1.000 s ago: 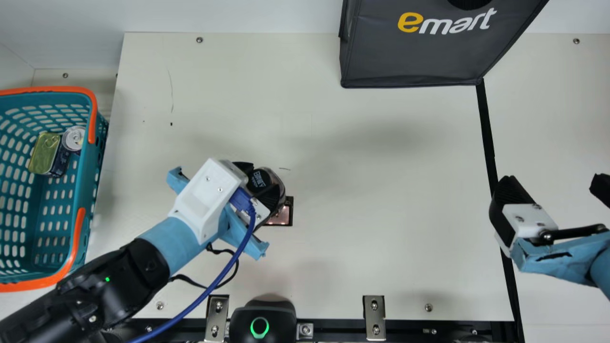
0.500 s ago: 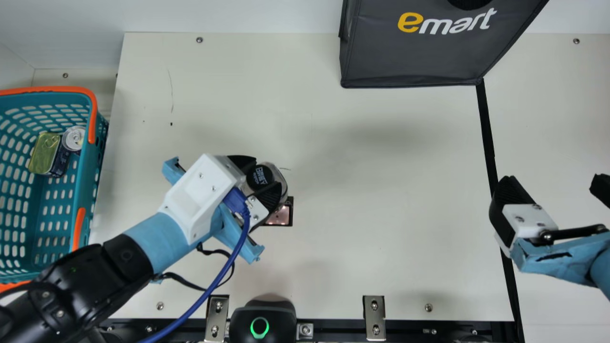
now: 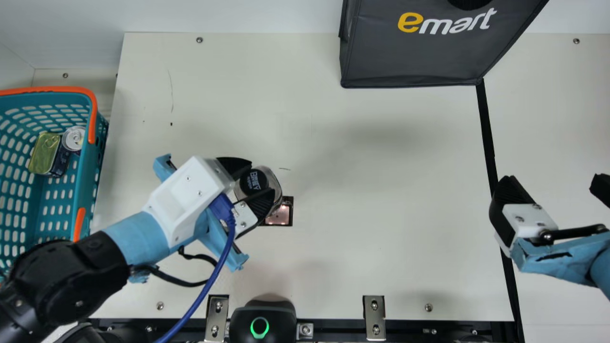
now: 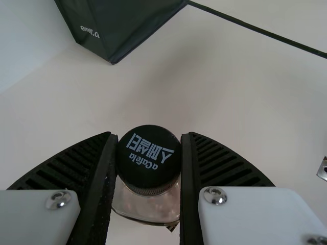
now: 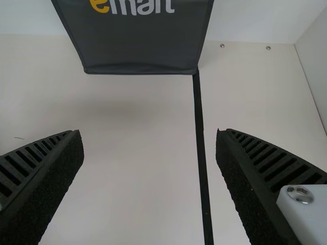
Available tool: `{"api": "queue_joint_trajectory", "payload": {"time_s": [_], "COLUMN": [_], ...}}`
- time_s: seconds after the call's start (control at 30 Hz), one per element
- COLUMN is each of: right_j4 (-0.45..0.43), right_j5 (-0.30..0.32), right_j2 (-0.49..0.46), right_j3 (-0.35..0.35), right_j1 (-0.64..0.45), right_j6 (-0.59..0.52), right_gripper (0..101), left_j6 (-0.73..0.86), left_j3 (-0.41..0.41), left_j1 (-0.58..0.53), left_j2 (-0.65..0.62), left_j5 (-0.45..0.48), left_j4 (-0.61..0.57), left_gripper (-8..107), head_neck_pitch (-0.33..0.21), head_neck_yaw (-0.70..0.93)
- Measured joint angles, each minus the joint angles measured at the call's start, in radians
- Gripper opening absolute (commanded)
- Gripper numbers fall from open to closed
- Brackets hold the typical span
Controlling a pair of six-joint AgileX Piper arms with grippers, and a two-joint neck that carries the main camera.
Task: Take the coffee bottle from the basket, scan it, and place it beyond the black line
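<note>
My left gripper (image 3: 259, 183) is shut on the coffee bottle (image 3: 253, 182), a clear bottle with a black cap, just up and left of the scanner window (image 3: 281, 214). In the left wrist view the bottle (image 4: 148, 161) stands between both ribbed pads of the left gripper (image 4: 148, 148). At the main view's right my right gripper (image 3: 553, 188) stays open by the black line (image 3: 486, 128). The right wrist view has the right gripper (image 5: 149, 145) with a wide gap and the black line (image 5: 199, 122) running between its fingers. The teal basket (image 3: 102, 138) is at the far left.
Inside the basket are a flat tin (image 3: 45, 152) and a can (image 3: 74, 138). A dark shopping bag (image 3: 414, 52) stands at the back, its corner at the black line. A black device with a green ring (image 3: 262, 317) sits at the front edge.
My left gripper moved slightly toward the left with the bottle in it, the forearm swinging lower. The right arm has kept still.
</note>
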Motion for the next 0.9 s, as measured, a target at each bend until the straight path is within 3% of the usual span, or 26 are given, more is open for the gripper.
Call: {"api": "queue_joint_trajectory", "payload": {"time_s": [0.53,0.9], "right_j4": [0.0,0.001], "right_j5": [0.0,0.0], "right_j2": [0.0,0.0], "right_j3": [0.0,0.0], "right_j1": [0.0,0.0], "right_j6": [0.0,0.0], "right_gripper": [91,91], "left_j6": [0.608,0.866], "left_j3": [0.006,0.0], "left_j1": [0.303,0.483], "left_j2": [0.006,0.059], "left_j5": [0.23,0.317], "left_j4": [-0.478,-0.638], "left_gripper": [10,10], "head_neck_pitch": [0.0,0.0], "head_neck_yaw": [0.0,0.0]}}
